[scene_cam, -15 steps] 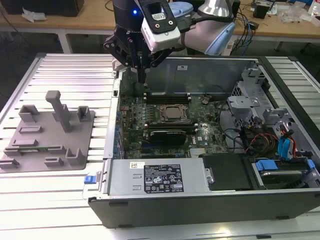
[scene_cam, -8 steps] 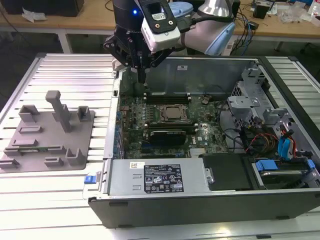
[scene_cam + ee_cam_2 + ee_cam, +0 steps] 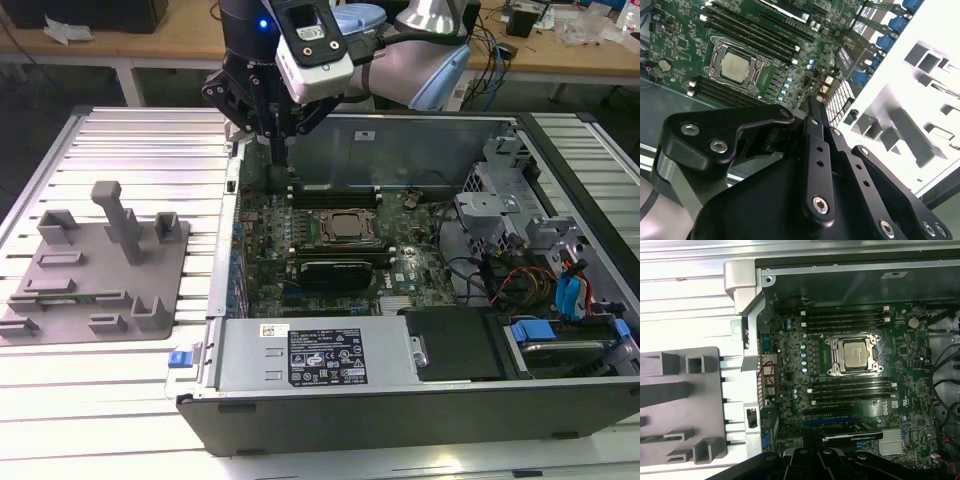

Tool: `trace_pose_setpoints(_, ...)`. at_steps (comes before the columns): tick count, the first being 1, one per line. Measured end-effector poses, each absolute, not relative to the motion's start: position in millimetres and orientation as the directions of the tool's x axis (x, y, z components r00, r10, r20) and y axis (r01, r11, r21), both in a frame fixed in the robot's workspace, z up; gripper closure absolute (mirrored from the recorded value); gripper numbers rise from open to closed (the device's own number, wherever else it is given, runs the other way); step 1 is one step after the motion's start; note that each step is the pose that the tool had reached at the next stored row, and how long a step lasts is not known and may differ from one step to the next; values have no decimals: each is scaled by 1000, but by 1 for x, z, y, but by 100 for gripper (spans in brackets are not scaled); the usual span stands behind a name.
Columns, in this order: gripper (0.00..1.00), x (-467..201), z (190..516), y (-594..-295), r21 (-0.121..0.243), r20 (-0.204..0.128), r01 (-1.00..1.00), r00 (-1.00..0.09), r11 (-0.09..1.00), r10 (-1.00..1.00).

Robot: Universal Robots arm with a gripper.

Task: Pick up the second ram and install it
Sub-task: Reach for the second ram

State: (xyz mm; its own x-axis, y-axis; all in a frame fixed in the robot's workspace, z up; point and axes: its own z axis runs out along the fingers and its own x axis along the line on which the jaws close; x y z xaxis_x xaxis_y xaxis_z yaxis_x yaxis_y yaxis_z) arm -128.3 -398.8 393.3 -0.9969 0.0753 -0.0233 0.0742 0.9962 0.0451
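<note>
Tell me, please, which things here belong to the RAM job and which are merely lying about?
Job: second ram, the green stick in the grey fixture; gripper above the motherboard; memory slots.
Idle: processor; power supply; drive cage.

Arm bent over, gripper pointing straight down

In the exterior view the silver-grey arm [image 3: 420,60] comes in from the far side at the exterior view's right. Its wrist [image 3: 315,50] turns over at the end, so the black gripper [image 3: 279,160] hangs vertically with its tip lowest. The second wrist view looks along the gripper's [image 3: 812,107] body. There the two side links fold inward and the fingers [image 3: 817,145] are drawn together into one narrow bar, with no gap visible between them.
</note>
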Motion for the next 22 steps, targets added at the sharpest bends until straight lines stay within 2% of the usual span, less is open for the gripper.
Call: trace_pose_setpoints(22, 92, -170, 393, -399, 45, -24, 74, -997, 996, 75)
